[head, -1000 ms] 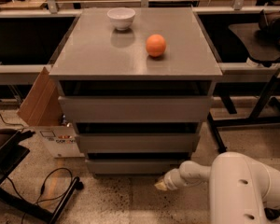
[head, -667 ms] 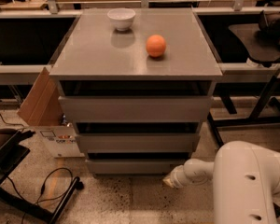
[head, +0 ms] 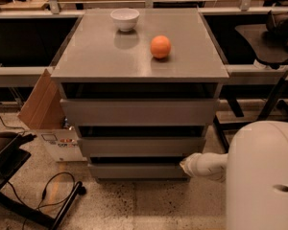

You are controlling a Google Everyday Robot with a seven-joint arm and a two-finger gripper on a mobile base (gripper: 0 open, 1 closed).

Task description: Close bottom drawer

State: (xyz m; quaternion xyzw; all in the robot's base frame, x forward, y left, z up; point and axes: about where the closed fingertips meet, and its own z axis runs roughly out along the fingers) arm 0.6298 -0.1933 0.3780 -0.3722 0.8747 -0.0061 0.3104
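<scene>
Bottom drawer (head: 134, 171) lies at lower centre of frame, lowest front of the grey cabinet (head: 134, 61). Gripper (head: 186, 164), just right of centre and low, is at the drawer front's right end; its opening cannot be determined, nothing seen held

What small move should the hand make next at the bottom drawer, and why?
Probably a short push straight into the cabinet: the hand is at the right end of the bottom drawer, whose front may not be fully in.

The end effector (head: 185, 165) has risen and drawn right, now at the right front edge of the bottom drawer (head: 134, 171).
</scene>
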